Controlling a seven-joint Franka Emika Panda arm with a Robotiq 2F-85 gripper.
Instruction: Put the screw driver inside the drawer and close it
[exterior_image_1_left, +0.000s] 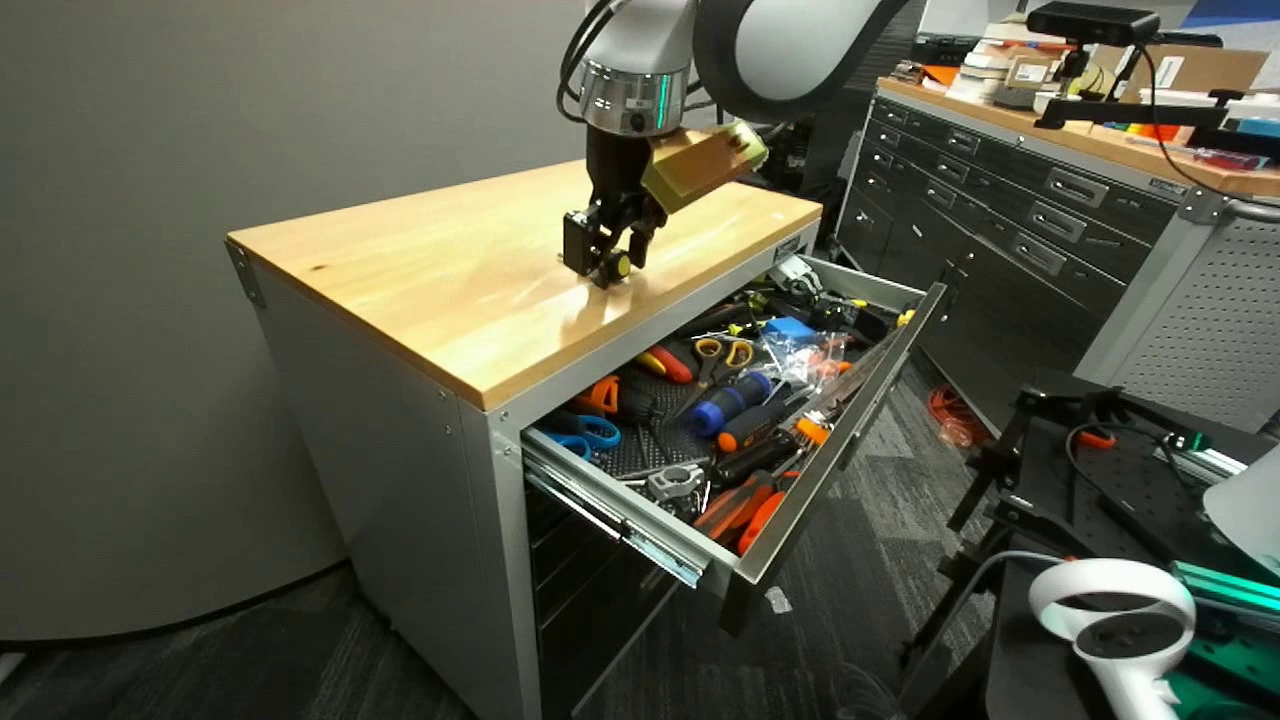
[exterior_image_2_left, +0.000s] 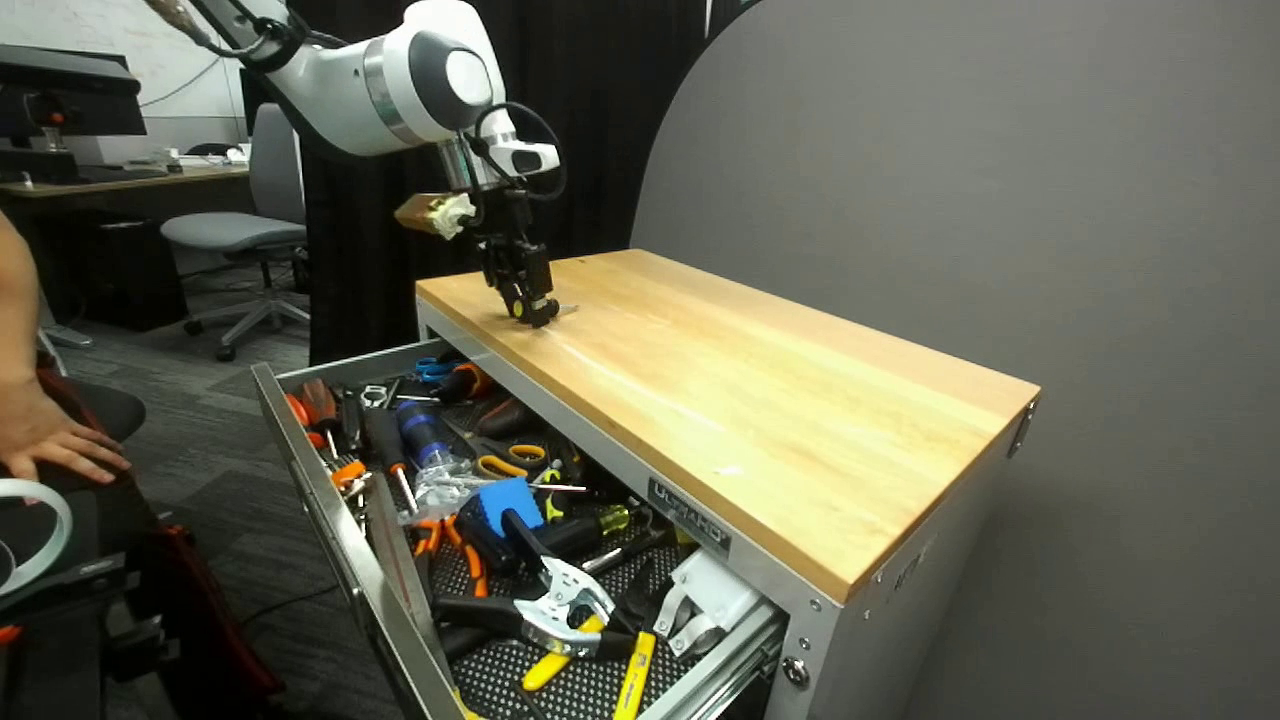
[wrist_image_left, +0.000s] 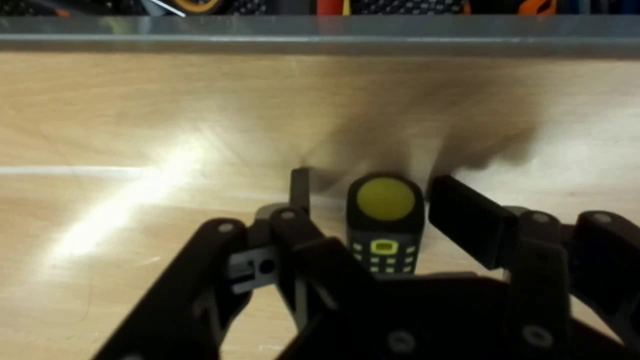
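Your gripper (wrist_image_left: 372, 192): low at the wood top (exterior_image_1_left: 420, 260), fingers (wrist_image_left: 300, 187) wide apart, one on each side of the screw driver (wrist_image_left: 385, 220). Your wrist view alone shows bare wood between the screw driver and the finger at picture left; whether the finger at picture right touches the screw driver cannot be told.

Your screw driver: black, stubby, at the wood top near its edge by the drawer (exterior_image_1_left: 843, 430). Round yellow end, facing the drawer, visible to you in all three views; rows of small pale marks on the body, wrist view only. Contact with the wood cannot be told. In an exterior view, a thin pale piece (exterior_image_2_left: 568, 309) just beside the gripper, too small to identify.

Your drawer: pulled out, stocked with tools (exterior_image_2_left: 565, 615). Wrist view: only a strip of the contents, along the top. Both exterior views: blue block (exterior_image_2_left: 505, 503), orange scissors (exterior_image_2_left: 510, 460), blue-handled tool (exterior_image_1_left: 735, 400). In an exterior view you have one slide rail (exterior_image_1_left: 665, 557); in an exterior view, the rail at the opposite end (exterior_image_2_left: 730, 680), plus a lock (exterior_image_2_left: 796, 671) on the cabinet (exterior_image_1_left: 400, 480).

Farther out: white controller (exterior_image_1_left: 1125, 635), in an exterior view; person's hand (exterior_image_2_left: 60, 440), in an exterior view only. Farthest: dark chest (exterior_image_1_left: 1000, 210), in an exterior view only; grey chair (exterior_image_2_left: 245, 230) and monitor (exterior_image_2_left: 80, 95), in an exterior view.
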